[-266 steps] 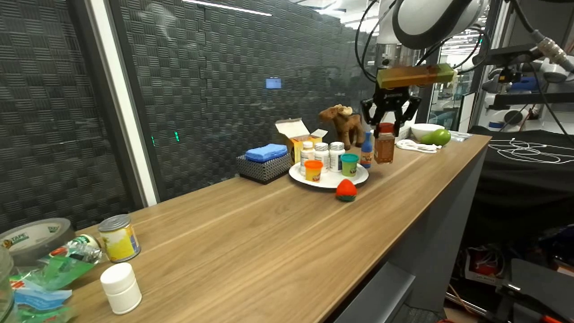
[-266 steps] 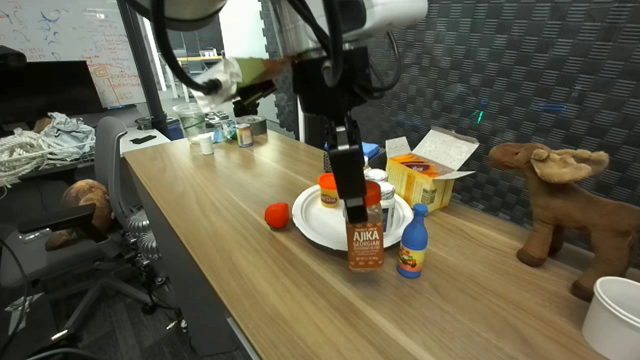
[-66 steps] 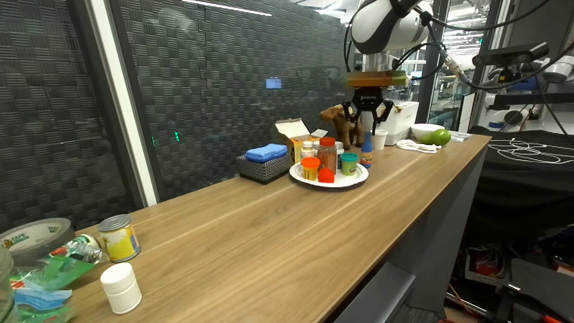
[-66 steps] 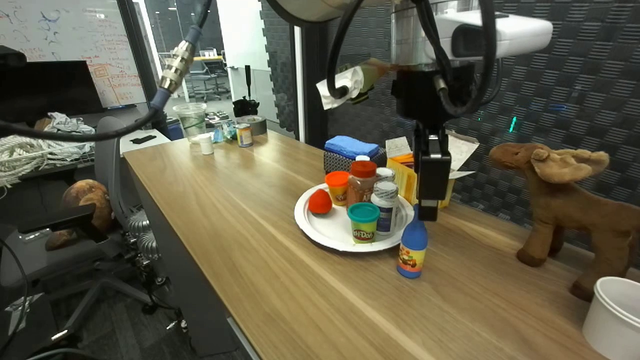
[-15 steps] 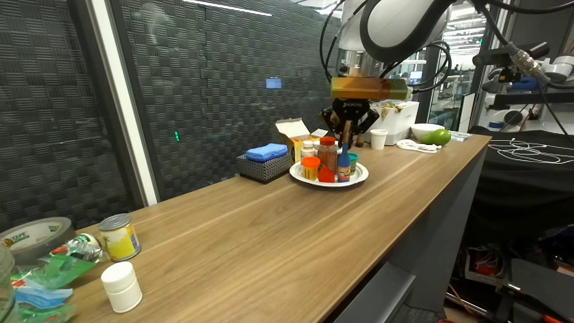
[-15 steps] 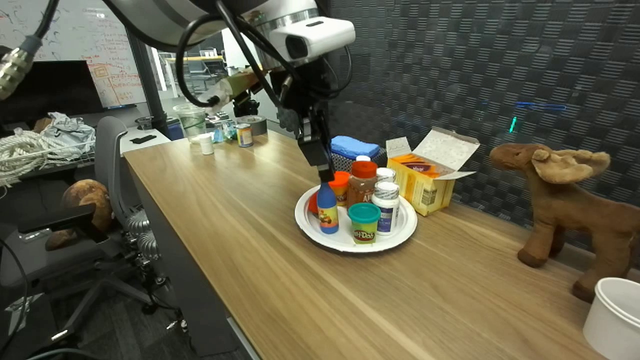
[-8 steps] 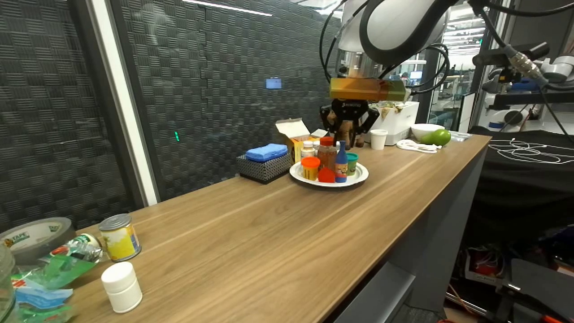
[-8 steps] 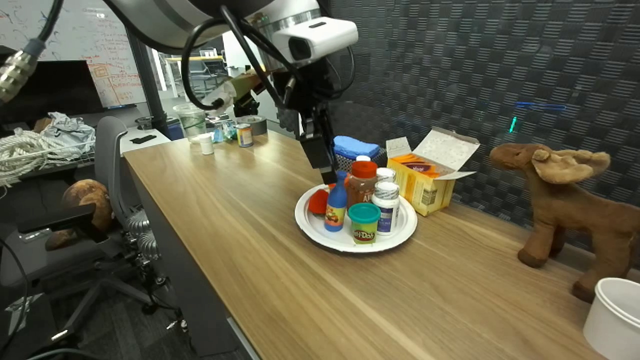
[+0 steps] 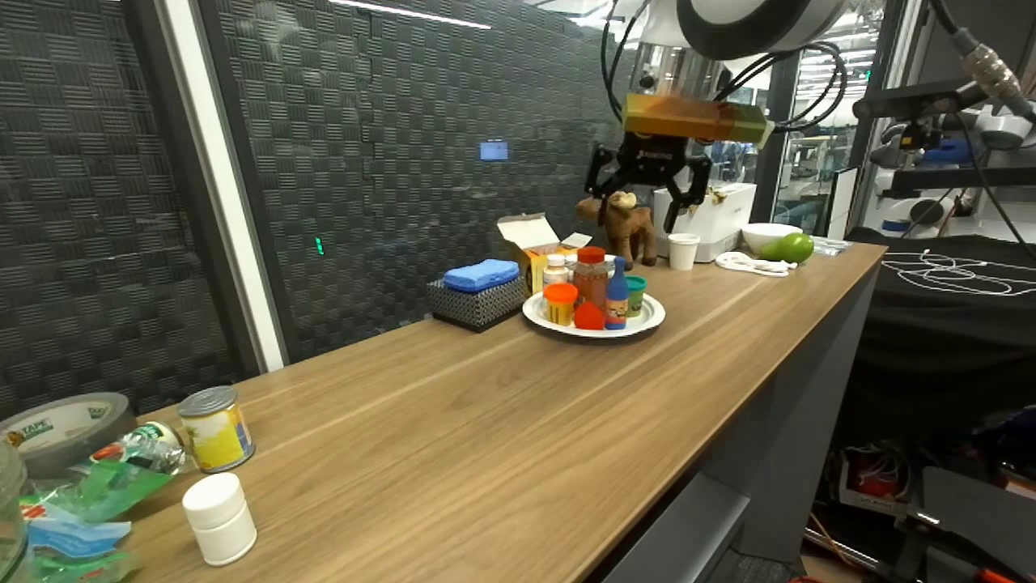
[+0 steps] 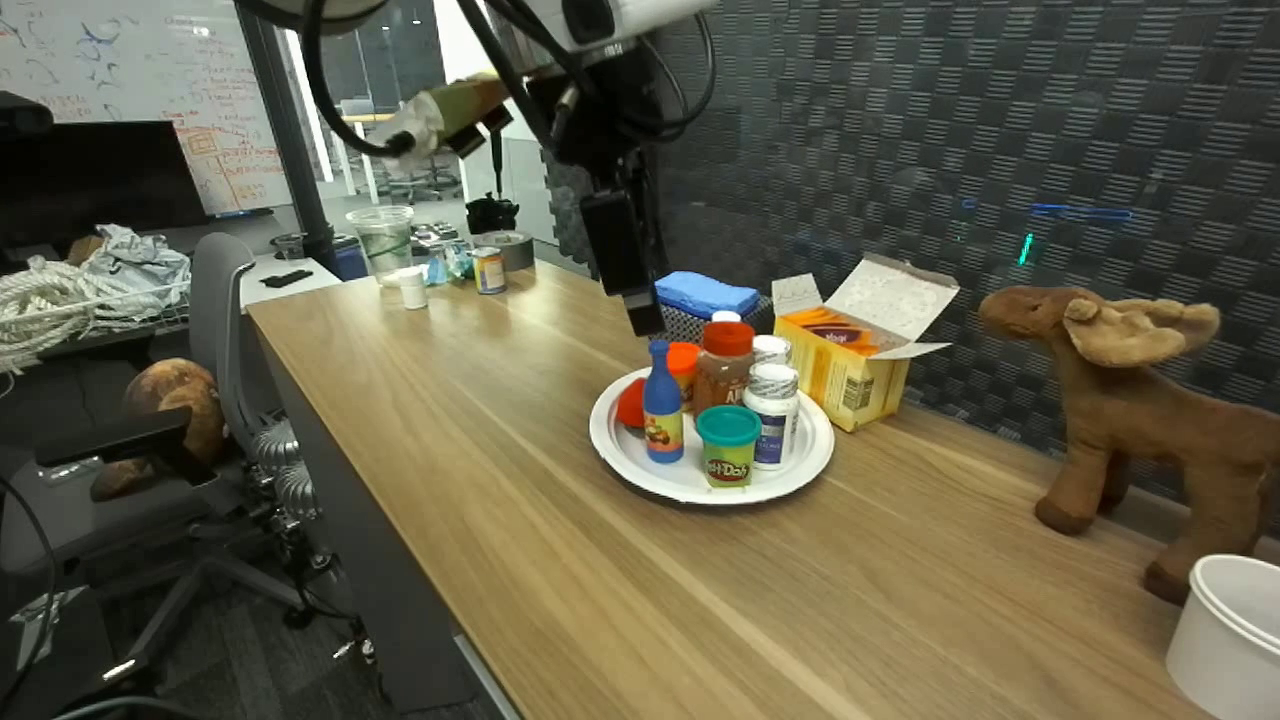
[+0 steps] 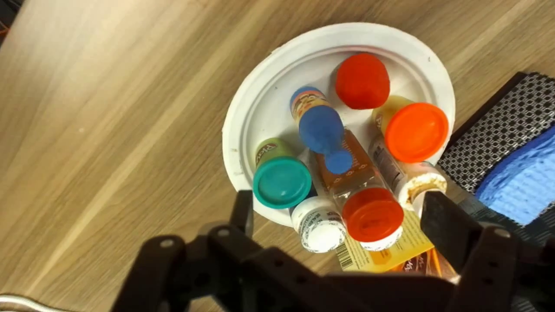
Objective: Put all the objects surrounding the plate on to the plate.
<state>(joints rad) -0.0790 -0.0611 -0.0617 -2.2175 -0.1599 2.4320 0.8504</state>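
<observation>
The wooden desk point(image 9: 486, 421) is the broadest thing, stretching out around the round white plate point(image 11: 236, 130). A brown plush moose point(image 10: 1170, 430) stands on the desk, apart from the plate. The black tool point(image 9: 637, 220) hangs higher than the plate and everything on it, apart from them, its jaws spread wide and holding nothing. The plate itself lies flat. Just beside the plate is a yellow carton point(image 10: 830, 375) with its flaps up; near the plate, too, sits a patterned box point(image 9: 477, 306) carrying a blue cloth point(image 9: 481, 276). Upright on the plate stand a red-capped spice jar point(image 10: 720, 380), a slim blue bottle point(image 10: 664, 410) and three white bottles point(image 10: 772, 420), these last partly hidden. A teal-lidded green tub point(image 10: 728, 465) and an orange-lidded yellow tub point(image 9: 560, 312) are on the plate as well. Smallest of all, a red-orange piece point(image 11: 363, 81) rests on the plate near its rim.
</observation>
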